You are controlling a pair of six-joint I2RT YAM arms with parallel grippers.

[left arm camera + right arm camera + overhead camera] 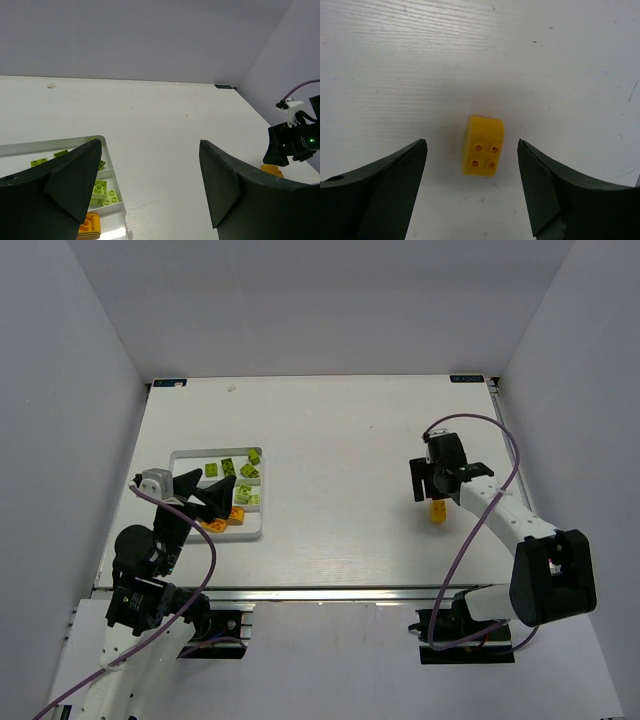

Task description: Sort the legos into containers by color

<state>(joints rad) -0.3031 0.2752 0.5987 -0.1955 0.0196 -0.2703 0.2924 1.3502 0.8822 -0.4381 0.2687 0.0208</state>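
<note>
On the left, the white tray lies on the table. The left gripper hangs over the near part of this tray, with its jaws wide apart and nothing between them. Inside the tray, the green legos lie in the far compartments and the orange legos lie in the near compartment. Well apart from the tray, to its right, one yellow lego lies on the table with four round studs showing. The right gripper is above it with its jaws wide. One finger stands at each side of the brick, and neither touches it.
</note>
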